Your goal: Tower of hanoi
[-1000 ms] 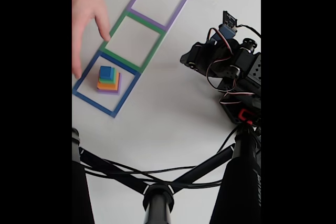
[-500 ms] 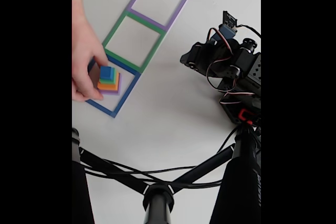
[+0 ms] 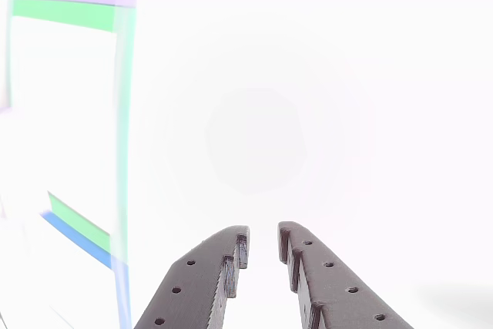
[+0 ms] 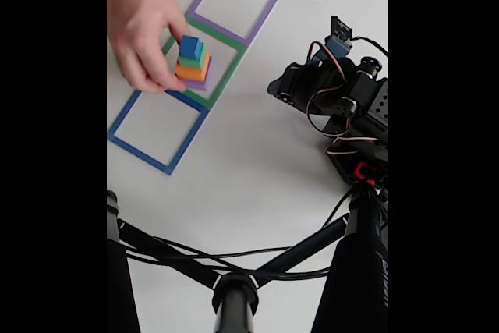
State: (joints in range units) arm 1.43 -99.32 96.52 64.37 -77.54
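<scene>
In the fixed view a person's hand (image 4: pixel 144 29) grips the tower of hanoi (image 4: pixel 192 64) from the left. The stack has a blue cube on top, then green, orange and a purple slab at the bottom. It is over the green square outline (image 4: pixel 226 76); I cannot tell whether it rests on the table. The robot arm (image 4: pixel 343 99) sits folded at the right, well away from the stack. In the other view my gripper (image 3: pixel 262 238) points over bare white table, its dark fingers (image 3: pixel 208 267) a narrow gap apart with nothing between them.
The blue outline (image 4: pixel 125 142) holds nothing, and the purple outline (image 4: pixel 265 9) lies at the far end of the row. A black tripod with cables (image 4: pixel 234 286) crosses the near edge. White table lies between the outlines and the arm.
The hand took hold of the whole stack in the blue outline and carried it up to the green outline. The arm has not moved.
</scene>
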